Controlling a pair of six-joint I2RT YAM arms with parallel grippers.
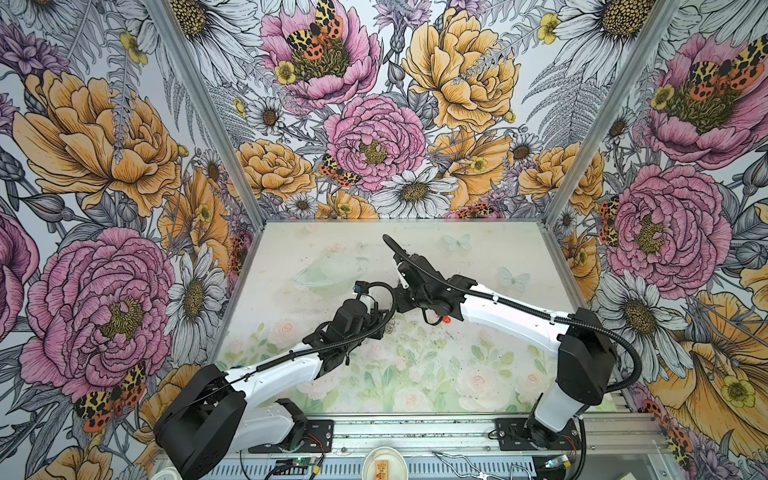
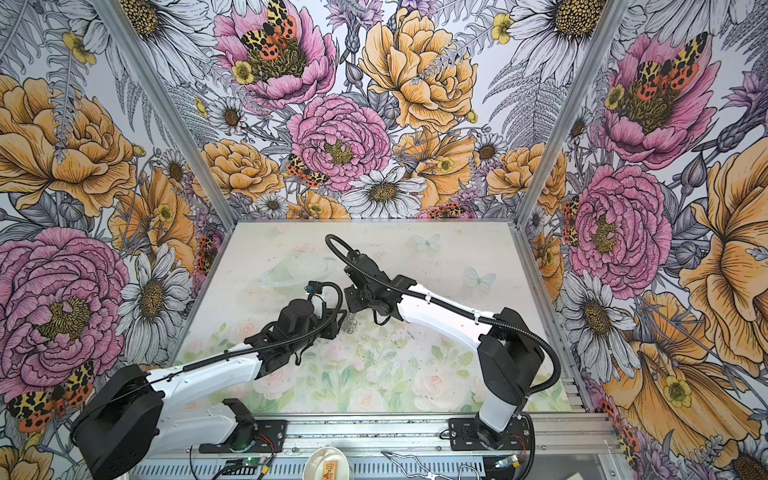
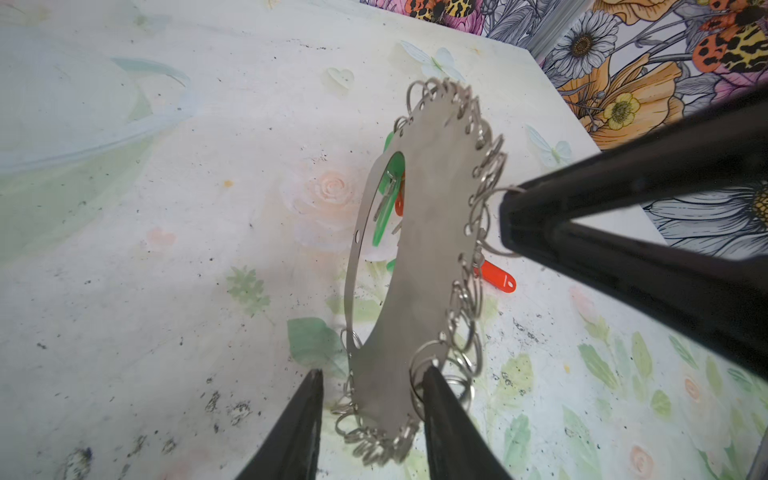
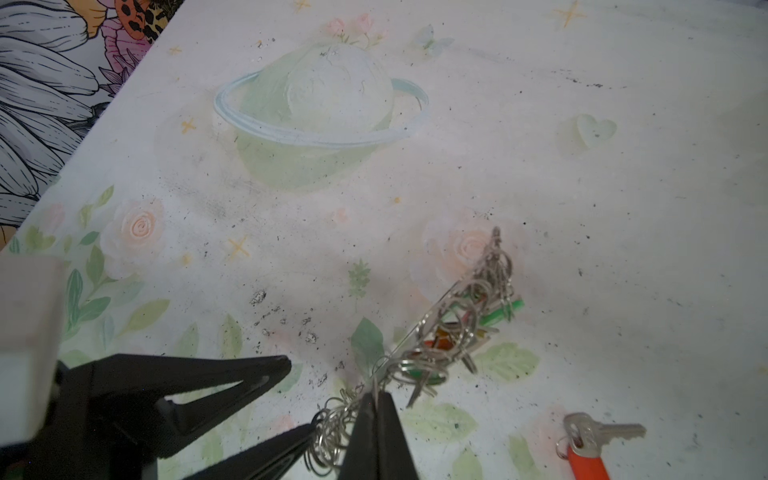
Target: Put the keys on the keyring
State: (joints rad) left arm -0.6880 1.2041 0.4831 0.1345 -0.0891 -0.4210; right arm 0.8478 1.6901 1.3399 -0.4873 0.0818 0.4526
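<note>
The keyring (image 3: 419, 257), a wide flat grey ring fringed with small silver split rings, is held up on edge above the table. My right gripper (image 4: 376, 395) is shut on its fringed rim; its black fingers (image 3: 540, 216) come in from the side. My left gripper (image 3: 372, 372) is open and straddles the ring's lower edge: one finger (image 3: 436, 399) touches the split rings, the other stands clear. Green (image 3: 384, 216) and red keys (image 3: 400, 203) hang behind the hole. A loose red-headed key (image 4: 586, 453) lies on the table beside them. In both top views the grippers meet mid-table (image 1: 390, 322) (image 2: 348, 322).
The table (image 1: 457, 374) carries a pale floral print, with flowered walls close on three sides. A white dish (image 1: 384, 463) sits beyond the front rail. Both arms reach in from the front and cross toward the middle.
</note>
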